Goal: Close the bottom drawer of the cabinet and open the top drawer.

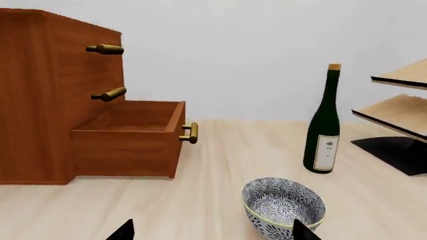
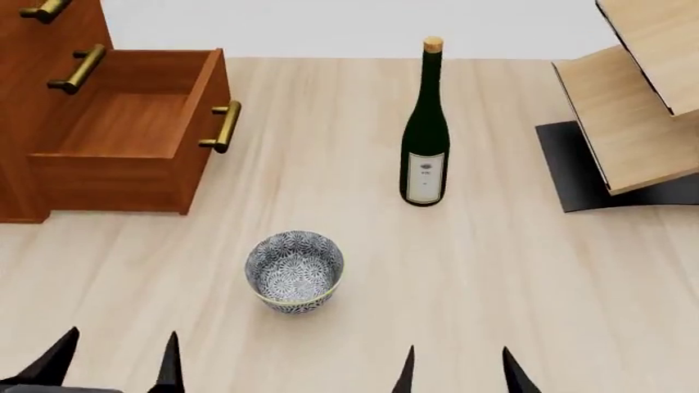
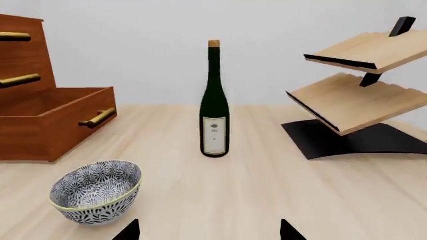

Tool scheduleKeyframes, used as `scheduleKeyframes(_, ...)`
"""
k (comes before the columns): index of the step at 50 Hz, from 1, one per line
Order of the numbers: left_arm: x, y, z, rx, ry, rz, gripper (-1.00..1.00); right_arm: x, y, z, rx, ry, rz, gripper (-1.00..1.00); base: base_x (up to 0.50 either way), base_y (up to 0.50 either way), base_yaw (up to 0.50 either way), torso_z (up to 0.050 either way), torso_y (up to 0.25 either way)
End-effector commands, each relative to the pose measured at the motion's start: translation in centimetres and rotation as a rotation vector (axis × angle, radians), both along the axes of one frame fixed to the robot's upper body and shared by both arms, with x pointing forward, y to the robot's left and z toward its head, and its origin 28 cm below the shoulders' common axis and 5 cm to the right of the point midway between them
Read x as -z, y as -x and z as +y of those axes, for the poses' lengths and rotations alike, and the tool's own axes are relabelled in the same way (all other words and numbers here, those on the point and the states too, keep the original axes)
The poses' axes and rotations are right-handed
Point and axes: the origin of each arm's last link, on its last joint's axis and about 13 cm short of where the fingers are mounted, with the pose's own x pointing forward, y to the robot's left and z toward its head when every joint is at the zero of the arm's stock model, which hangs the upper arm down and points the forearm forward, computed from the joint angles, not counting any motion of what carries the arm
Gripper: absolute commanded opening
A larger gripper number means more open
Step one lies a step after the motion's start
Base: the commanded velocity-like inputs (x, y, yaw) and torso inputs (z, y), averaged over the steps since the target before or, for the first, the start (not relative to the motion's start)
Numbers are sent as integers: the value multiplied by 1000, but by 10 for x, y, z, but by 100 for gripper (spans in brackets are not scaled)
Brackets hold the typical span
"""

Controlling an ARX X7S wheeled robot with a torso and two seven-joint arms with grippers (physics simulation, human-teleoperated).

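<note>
Sitting pulled out at the worktop's far left, the bottom drawer point(image 2: 126, 135) faces right; left claw point(image 2: 113, 360) is nearer, both it and right claw point(image 2: 456, 370) spread wide, empty.

The cabinet point(image 2: 22, 123) stands at the far left of the pale wooden table point(image 2: 492, 286), its bottom drawer point(image 2: 131, 131) pulled fully out and empty, brass handle facing right. The middle drawer's handle point(image 2: 77, 69) and the top drawer's handle point(image 2: 44, 9) sit above it. A patterned bowl point(image 2: 294, 271) rests near the centre, a dark green wine bottle point(image 2: 425, 131) stands upright beyond it, and a pale wooden rack point(image 2: 633, 98) on a black base occupies the right. The left gripper point(image 2: 114, 360) and right gripper point(image 2: 457, 370) show spread fingertips at the bottom edge, holding nothing.
</note>
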Motion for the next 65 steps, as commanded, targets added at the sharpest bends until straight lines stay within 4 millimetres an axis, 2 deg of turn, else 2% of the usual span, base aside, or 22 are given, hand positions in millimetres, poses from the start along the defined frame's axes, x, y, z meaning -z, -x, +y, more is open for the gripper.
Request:
scheduleKeyframes(1,-29,-12,2,13,-8,-71,100,-19,-9,-5,5,28,-22,100,0,0,0,50,0)
scheduleKeyframes(5,-48,-18,4,7,0,-92,100,-29,-14,-8,5,32,-34,100,0,0,0,50,0)
scheduleKeyframes(19,-98,-34,11,19,-47,-241,100,-53,-29,-19,11,44,-37,100,0,0,0,0,0)
scheduleKeyframes(33,-166,-53,16,16,-39,-376,100,-83,-44,-29,24,62,-69,100,0,0,0,0,0)
scheduleKeyframes(41,-193,-56,16,28,-54,-429,100,-96,-50,-33,26,68,-79,100,0,0,0,0,0)
scheduleKeyframes(52,-244,-59,23,0,-54,-526,100,-106,-57,-35,20,67,-82,100,0,0,0,0,0)
scheduleKeyframes(65,-275,-54,27,-11,-56,-583,100,-120,-58,-34,19,78,-103,100,0,0,0,0,0)
